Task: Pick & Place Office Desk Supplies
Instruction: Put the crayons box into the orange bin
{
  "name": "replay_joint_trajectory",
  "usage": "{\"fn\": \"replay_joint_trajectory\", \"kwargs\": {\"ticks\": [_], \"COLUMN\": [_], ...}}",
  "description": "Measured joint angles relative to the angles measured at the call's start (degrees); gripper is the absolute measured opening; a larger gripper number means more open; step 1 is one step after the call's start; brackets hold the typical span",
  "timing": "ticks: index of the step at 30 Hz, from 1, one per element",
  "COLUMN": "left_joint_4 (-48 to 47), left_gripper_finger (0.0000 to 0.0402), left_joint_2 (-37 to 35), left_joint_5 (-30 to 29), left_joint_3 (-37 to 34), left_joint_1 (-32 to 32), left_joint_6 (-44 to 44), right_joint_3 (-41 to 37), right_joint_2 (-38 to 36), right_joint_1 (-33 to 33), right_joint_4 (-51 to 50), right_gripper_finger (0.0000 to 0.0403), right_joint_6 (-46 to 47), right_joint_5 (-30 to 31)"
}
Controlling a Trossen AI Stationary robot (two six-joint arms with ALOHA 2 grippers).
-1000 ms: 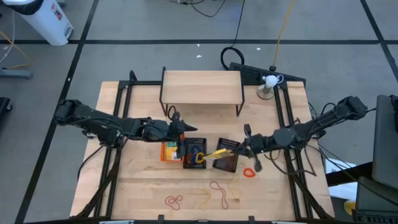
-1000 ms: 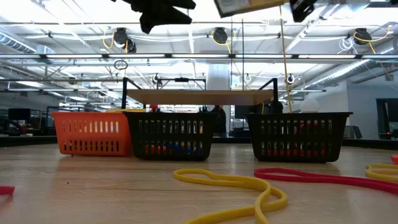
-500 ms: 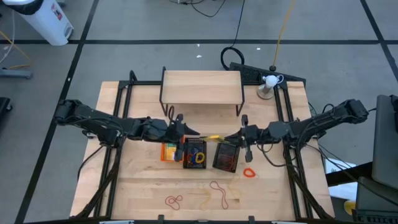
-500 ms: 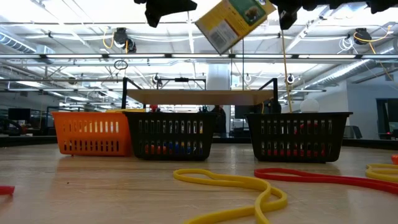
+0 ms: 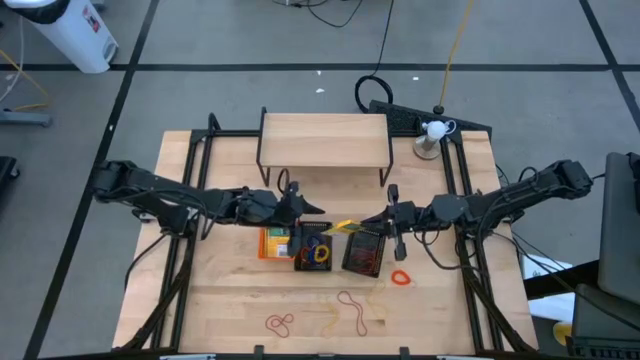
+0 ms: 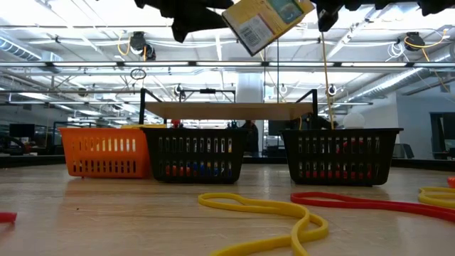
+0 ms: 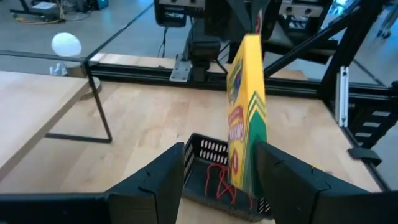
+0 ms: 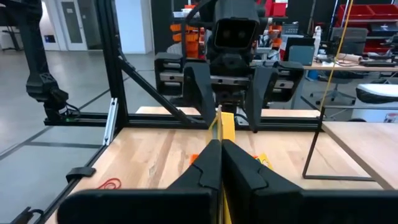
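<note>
My right gripper (image 5: pixel 378 221) is shut on a yellow-and-green pack (image 5: pixel 345 225) in the air above the two black mesh bins (image 5: pixel 314 246) (image 5: pixel 363 250). In the low view the pack (image 6: pixel 266 21) hangs tilted. My left gripper (image 5: pixel 305 208) is open, level with the pack's other end. In the left wrist view its fingers (image 7: pixel 168 180) stand on either side of the pack (image 7: pixel 247 118). The orange bin (image 5: pixel 272 243) stands beside the black ones. Rubber bands (image 5: pixel 401 277) (image 5: pixel 279 322) (image 5: pixel 350 310) lie on the table in front. My right gripper pinches the pack's thin edge (image 8: pixel 219 127) between its two fingers (image 8: pixel 208 163), at the end toward the table's right. It comes level from the right. The pack is lifted clear and tilted. My left gripper: I cannot tell whether its fingers touch the pack.
A light wooden shelf (image 5: pixel 325 140) on black legs stands at the far side, close behind both grippers. A white round object on a stand (image 5: pixel 432 132) is at the far right corner. Yellow (image 6: pixel 270 210) and red (image 6: pixel 370 203) bands lie near the front edge.
My right gripper has gone up and toward the far edge and the left gripper, carrying the pack away from above the right black bin. The pack has tipped from nearly level to tilted. My left gripper has moved a little right, toward the pack.
</note>
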Motion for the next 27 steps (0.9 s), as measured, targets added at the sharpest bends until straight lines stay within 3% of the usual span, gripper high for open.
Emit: {"fn": "replay_joint_trajectory", "kwargs": {"ticks": [18,27], "left_joint_4": [3.49,3.75], "left_gripper_finger": [0.0198,0.0198], "left_joint_2": [0.13,0.17], "left_joint_5": [6.7,7.06], "left_joint_3": [0.17,0.19], "left_joint_1": [0.9,0.94], "left_joint_6": [-1.3,-1.44], "right_joint_3": [0.0,0.0], "right_joint_2": [0.28,0.28], "right_joint_1": [0.0,0.0], "right_joint_4": [-0.4,0.47], "right_gripper_finger": [0.0,0.0], "right_joint_6": [-0.77,-1.0], "right_joint_5": [-0.02,0.0]}}
